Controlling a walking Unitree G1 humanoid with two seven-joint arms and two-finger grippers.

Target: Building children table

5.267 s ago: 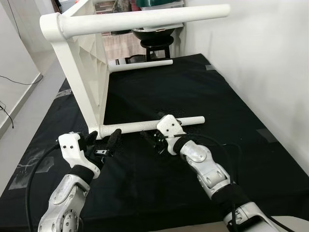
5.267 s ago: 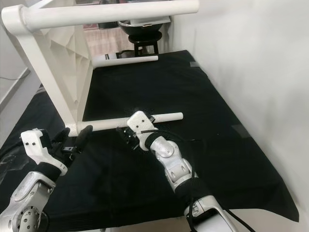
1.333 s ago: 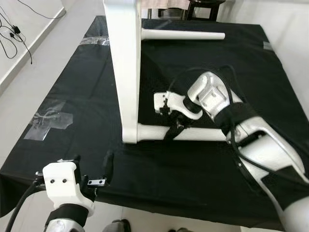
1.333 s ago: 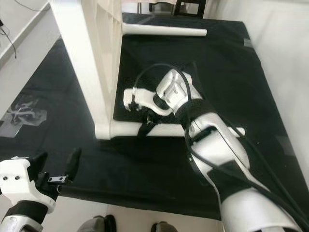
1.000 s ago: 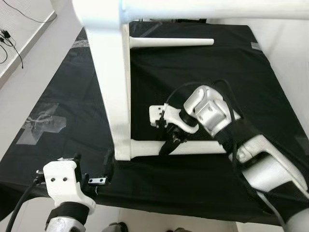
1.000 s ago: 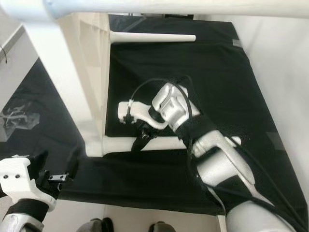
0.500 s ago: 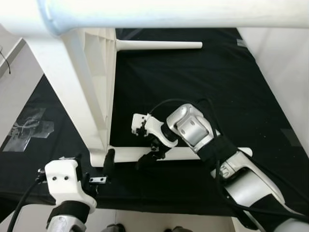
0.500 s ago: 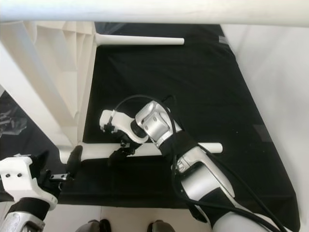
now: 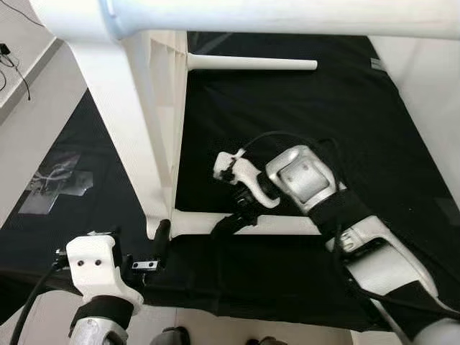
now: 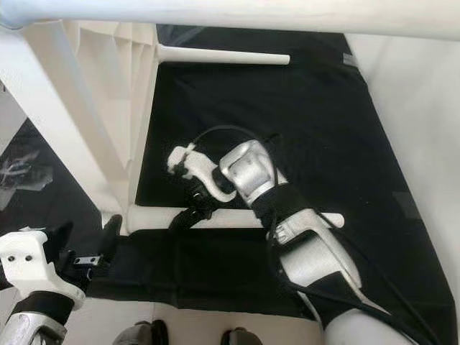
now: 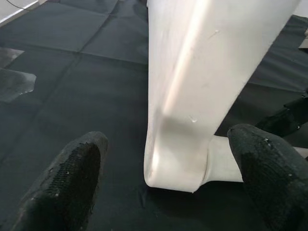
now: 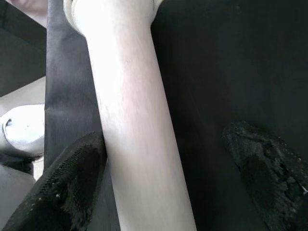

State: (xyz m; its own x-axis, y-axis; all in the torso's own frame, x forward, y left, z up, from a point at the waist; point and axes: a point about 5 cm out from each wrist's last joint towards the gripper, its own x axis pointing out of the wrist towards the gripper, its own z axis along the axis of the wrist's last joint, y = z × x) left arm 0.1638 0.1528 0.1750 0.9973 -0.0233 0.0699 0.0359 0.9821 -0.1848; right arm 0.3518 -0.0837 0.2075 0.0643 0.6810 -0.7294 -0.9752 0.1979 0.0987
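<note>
White table frame [image 9: 144,136] lies on its side on the black mat [image 9: 302,115]. Right gripper [image 9: 231,221] straddles the lower leg [image 9: 266,225], fingers spread, one pad touching, likely to steady it. Left gripper [image 11: 168,178] waits just short of the corner joint, open, not touching.

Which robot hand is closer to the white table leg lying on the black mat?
Right. The right gripper straddles the white table leg, one finger touching it. The left gripper waits open at the table's corner, just off that leg's end.
</note>
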